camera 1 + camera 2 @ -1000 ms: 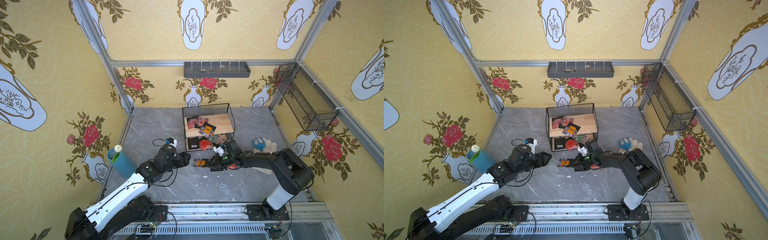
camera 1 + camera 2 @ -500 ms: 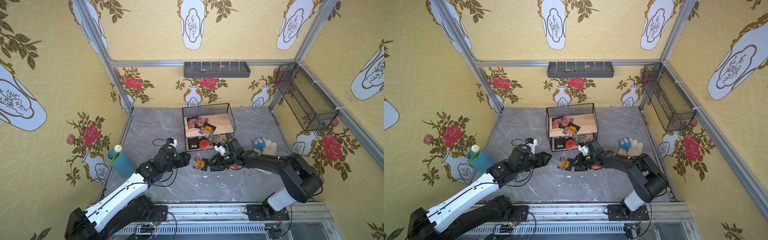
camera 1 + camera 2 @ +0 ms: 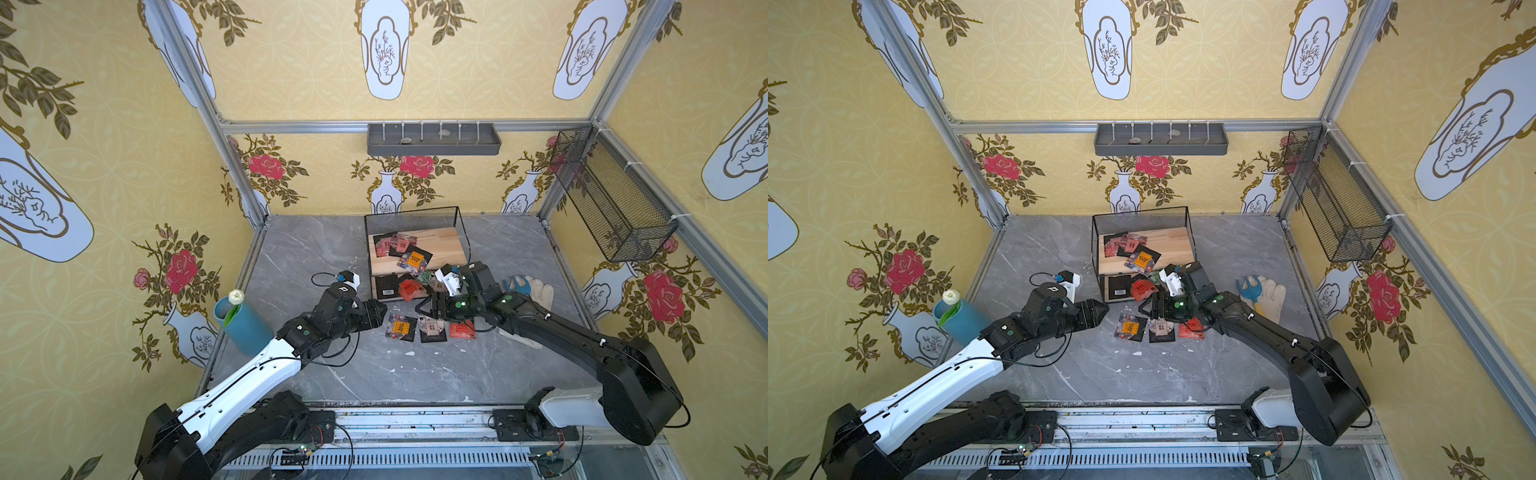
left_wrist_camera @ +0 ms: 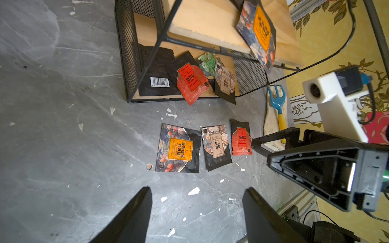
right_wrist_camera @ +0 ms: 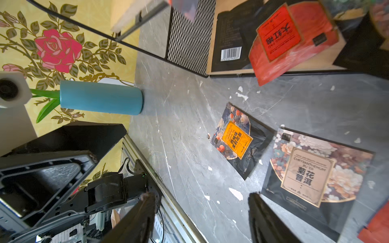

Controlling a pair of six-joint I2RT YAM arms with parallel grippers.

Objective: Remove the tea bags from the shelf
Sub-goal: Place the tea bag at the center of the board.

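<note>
**A:** Which step is running?

**B:** Reads as the gap between two picks. Three tea bags are lying in a row on the grey marbled tabletop, just in front of the small two-tier shelf of pale wooden boards in a black wire frame. They are an orange-fronted square sachet, a beige floral sachet and a small red sachet.

**A:** And what is sitting on the shelf?

**B:** On the upper board, a reddish cluster and a second orange sachet that is overhanging the front edge. On the lower board, a black barcode-backed sachet, a red-fronted one sticking out past the front, a green one and another beige one.

**A:** The pincers?

**B:** The right gripper is raised well above the table with its jaws spread wide and nothing between them. One finger looks close to the beige floral sachet, but it is well higher and not touching. The left gripper is also gaping and empty, hovering short of the row and facing the shelf.

**A:** Next move?

**B:** Probably going back for the lower board. The protruding red-fronted one looks easiest, pinched by its free edge. The approach calls for coming in low, under the upper board and clear of the wire frame.
</note>
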